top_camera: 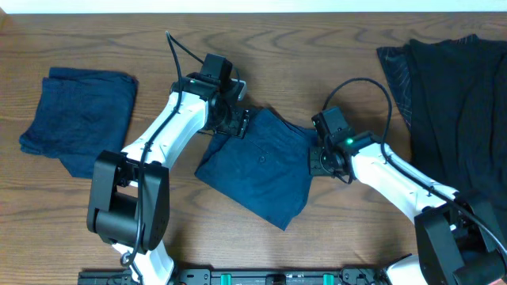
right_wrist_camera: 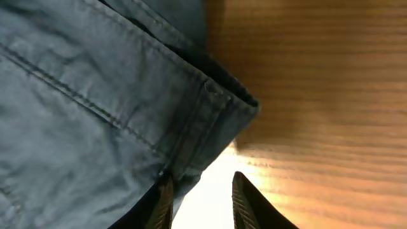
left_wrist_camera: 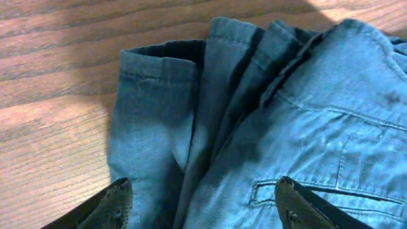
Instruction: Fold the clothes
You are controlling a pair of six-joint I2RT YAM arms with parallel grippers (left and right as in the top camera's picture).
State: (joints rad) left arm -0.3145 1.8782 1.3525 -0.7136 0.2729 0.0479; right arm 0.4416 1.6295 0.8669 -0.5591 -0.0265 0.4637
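One of the clothes, a navy blue garment [top_camera: 257, 170], lies folded in the middle of the wooden table [top_camera: 333, 63]. My left gripper [top_camera: 241, 123] hovers at its top left corner. In the left wrist view its fingers [left_wrist_camera: 117, 207] stand wide apart over the bunched hems and a back pocket [left_wrist_camera: 267, 191], open and gripping nothing. My right gripper [top_camera: 318, 161] sits at the garment's right edge. It is open over bare wood in the right wrist view, and the hem corner [right_wrist_camera: 235, 102] just touches its left finger [right_wrist_camera: 165, 203].
A second navy garment [top_camera: 79, 119] lies folded at the far left. A heap of darker cloth [top_camera: 459, 95] covers the right end of the table. Bare wood shows between the two folded garments and along the front edge.
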